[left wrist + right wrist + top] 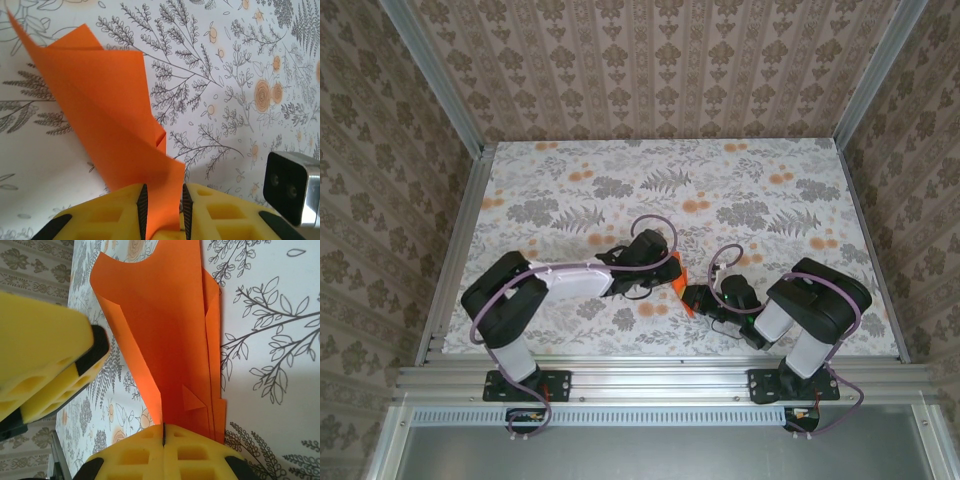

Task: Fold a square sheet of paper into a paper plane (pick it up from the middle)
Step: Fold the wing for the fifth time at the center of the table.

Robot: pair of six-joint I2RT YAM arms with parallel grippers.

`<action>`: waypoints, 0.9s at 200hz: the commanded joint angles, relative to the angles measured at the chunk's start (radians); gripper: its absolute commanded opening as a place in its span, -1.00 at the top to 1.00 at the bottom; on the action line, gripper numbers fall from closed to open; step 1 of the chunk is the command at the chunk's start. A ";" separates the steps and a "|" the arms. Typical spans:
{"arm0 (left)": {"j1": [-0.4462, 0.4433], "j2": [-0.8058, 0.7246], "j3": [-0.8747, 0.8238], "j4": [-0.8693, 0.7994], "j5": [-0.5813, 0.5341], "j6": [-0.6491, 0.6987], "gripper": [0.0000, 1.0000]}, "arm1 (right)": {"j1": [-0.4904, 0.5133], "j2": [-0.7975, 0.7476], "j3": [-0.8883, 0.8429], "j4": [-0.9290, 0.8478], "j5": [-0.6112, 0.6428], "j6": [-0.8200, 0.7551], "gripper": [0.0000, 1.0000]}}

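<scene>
**Item: orange paper (pixel 680 285), partly folded.**

- Location: stood on edge above the floral table (pixel 740 190), near its front, between the two gripper heads. It was raised off the surface, not lying flat.
- Colour and finish: plain bright orange, matte, with no print.
- Form, left wrist view: the orange paper (pixel 115 115) rose from the fingers as a broad slanting panel. It had a long sharp point at the upper left, a second flap layered behind, and a small stepped notch on its right edge.
- Form, right wrist view: the orange paper (pixel 170 340) showed several stacked layers along the right edge, a small triangular tuck low down, and a curved, slightly bowed top edge.
- Right gripper (pixel 693 298) (pixel 163 432): yellow fingers pressed flat together, with the paper's lower edge pinched in the seam.
- Left gripper (pixel 670 284) (pixel 163 210): black pads stood a narrow gap apart with the paper running between them. Whether they pressed on it could not be told.
- The left gripper's fingers (pixel 45 345) appeared just beside the sheet in the right wrist view.
</scene>
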State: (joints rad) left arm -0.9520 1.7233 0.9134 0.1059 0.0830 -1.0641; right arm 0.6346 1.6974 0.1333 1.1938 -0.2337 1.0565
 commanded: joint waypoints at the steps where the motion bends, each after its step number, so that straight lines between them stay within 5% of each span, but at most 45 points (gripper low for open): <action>1: 0.009 0.034 0.048 0.009 0.005 0.062 0.46 | -0.007 0.016 -0.022 0.004 -0.035 0.023 0.99; 84: 0.010 0.099 0.057 0.023 0.021 0.078 0.48 | -0.010 -0.099 -0.019 -0.209 -0.039 -0.036 0.47; 146: 0.009 0.111 0.064 0.023 0.033 0.084 0.49 | -0.009 -0.428 0.118 -0.910 0.074 -0.259 0.23; 180: 0.010 0.124 0.073 0.027 0.045 0.083 0.49 | -0.011 -0.487 0.176 -1.046 0.062 -0.327 0.11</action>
State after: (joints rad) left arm -0.9474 1.8191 0.9562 0.1226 0.1093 -1.0065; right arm 0.6281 1.2343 0.2638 0.3729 -0.1963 0.8230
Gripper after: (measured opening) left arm 0.257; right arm 0.433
